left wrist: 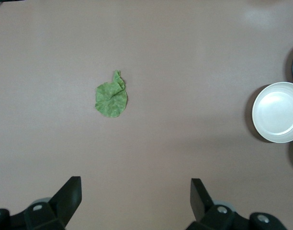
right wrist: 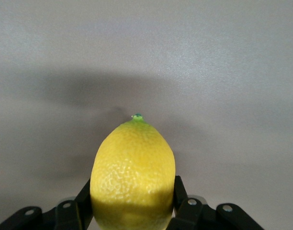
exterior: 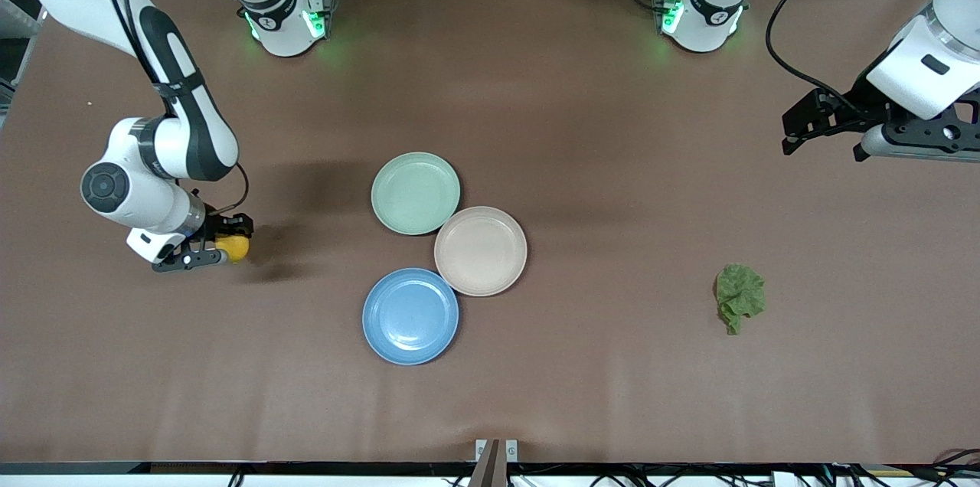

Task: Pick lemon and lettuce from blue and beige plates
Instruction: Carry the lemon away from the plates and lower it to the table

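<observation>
My right gripper [exterior: 223,245] is shut on the yellow lemon [exterior: 235,247] and holds it low over bare table at the right arm's end. In the right wrist view the lemon [right wrist: 132,172] fills the gap between the fingers of the right gripper [right wrist: 132,194], tip pointing away. The green lettuce [exterior: 739,294] lies on the table at the left arm's end, off any plate. My left gripper [exterior: 827,136] is open and empty, up in the air; the left wrist view shows the left gripper [left wrist: 136,191] apart from the lettuce [left wrist: 111,98]. The blue plate [exterior: 410,316] and beige plate [exterior: 480,250] are empty.
A mint-green plate [exterior: 415,193], also empty, touches the beige plate and lies farther from the front camera. The three plates cluster at the table's middle. The beige plate [left wrist: 278,111] shows in the left wrist view.
</observation>
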{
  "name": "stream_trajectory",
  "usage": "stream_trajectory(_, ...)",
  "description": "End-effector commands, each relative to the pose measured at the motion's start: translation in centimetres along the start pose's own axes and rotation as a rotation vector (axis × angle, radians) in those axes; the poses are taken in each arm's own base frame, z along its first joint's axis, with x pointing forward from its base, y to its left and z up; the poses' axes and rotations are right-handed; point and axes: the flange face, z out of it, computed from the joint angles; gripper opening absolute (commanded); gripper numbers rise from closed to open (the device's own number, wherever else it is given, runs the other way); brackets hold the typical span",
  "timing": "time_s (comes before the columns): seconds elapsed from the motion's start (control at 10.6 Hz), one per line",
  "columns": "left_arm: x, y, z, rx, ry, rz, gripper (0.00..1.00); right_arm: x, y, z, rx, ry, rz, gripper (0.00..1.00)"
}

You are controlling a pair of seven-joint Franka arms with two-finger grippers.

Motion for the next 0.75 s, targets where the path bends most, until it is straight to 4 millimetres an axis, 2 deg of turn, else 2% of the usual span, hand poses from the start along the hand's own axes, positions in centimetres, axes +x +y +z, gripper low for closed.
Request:
stream_trajectory(0.0,0.0,-0.2,-0.5,-0.01,-0.006,0.017,1.0,0.2,0.0,0.9,-0.007,0.014,-0.009,0.37)
stream_trajectory(0.57,0.0,0.0,-0.4,-0.016,-0.008,0.006,1.0,0.5,0.0,3.3,-0.008,0.033,-0.002,0.38)
stream_trajectory(0.66,0.0,-0.1,-0.4,-0.015,-0.007,0.006,1.0,0.6,0.0,3.3,-0.008,0.034,-0.001,0.42)
